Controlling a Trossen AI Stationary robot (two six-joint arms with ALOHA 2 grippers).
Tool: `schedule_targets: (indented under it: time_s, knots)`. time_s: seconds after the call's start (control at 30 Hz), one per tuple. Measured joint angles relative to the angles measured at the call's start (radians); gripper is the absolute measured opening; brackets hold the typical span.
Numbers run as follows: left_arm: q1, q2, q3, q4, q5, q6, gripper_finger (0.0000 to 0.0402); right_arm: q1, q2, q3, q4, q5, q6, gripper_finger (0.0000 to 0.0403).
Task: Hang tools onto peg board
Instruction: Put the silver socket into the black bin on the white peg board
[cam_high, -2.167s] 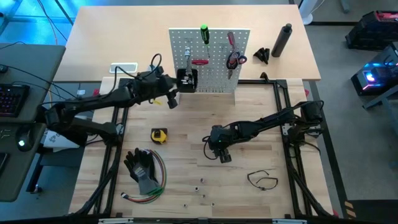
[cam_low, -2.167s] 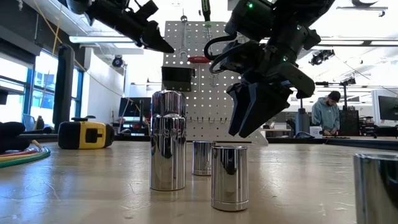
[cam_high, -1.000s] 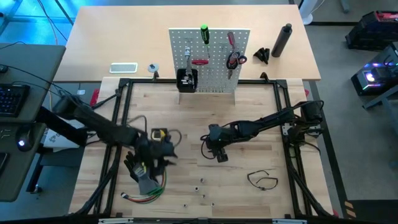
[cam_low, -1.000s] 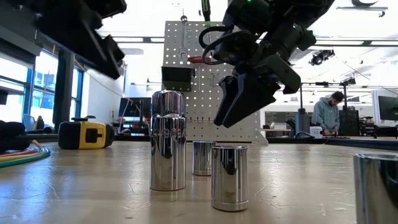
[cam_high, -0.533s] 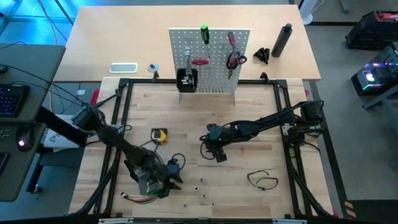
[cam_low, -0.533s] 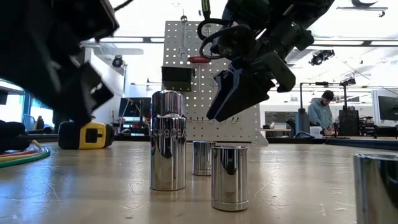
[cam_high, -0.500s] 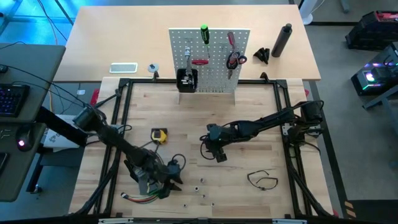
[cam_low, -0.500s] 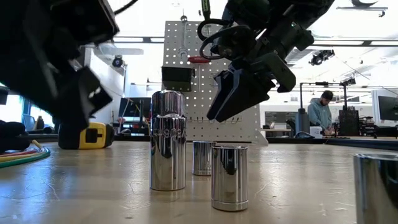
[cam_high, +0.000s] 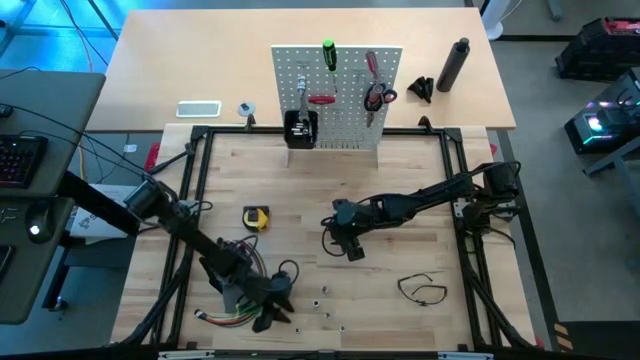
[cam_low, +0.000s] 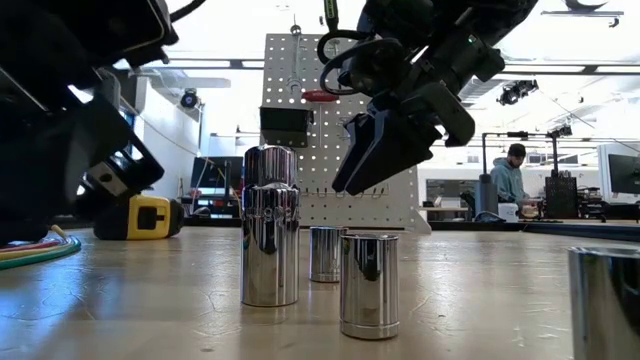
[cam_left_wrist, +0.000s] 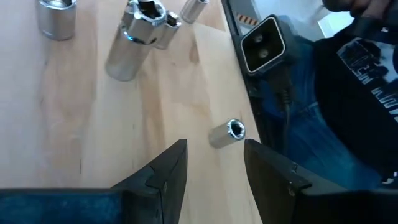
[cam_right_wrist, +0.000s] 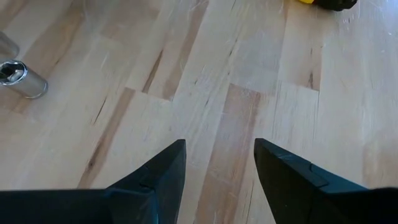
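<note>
The peg board (cam_high: 337, 95) stands upright at the table's far side. On it hang a green-handled screwdriver (cam_high: 328, 52), a red-handled screwdriver (cam_high: 371, 65) and red-handled pliers (cam_high: 378, 96). A yellow tape measure (cam_high: 256, 217) lies on the wood. Several small metal sockets (cam_high: 322, 295) stand near the table's near edge. My left gripper (cam_high: 275, 315) is low over that near edge, open, with one small socket (cam_left_wrist: 227, 132) standing upright just beyond its fingertips (cam_left_wrist: 174, 162). My right gripper (cam_high: 350, 250) hovers open above bare wood mid-table.
Black gloves (cam_high: 222, 272) and a bundle of coloured wires (cam_high: 228, 318) lie under my left arm. A thin black loop (cam_high: 420, 290) lies at the near right. In the left wrist view, a small camera (cam_left_wrist: 264, 50) and a person's dark clothes (cam_left_wrist: 348, 81) show past the near edge.
My left gripper has swept from beside the peg board toward the table's near edge and down, tipping and rolling as it went. It now sits low by the sockets, past the gloves.
</note>
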Motion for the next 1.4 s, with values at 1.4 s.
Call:
schedule_targets:
  time_s: [1.4]
  knots:
    - [-0.194, 0.223, 0.479, -0.522, -0.489, 0.041, 0.0171, 0.128, 0.089, 0.000, -0.005, -0.020, 0.041, 0.0186]
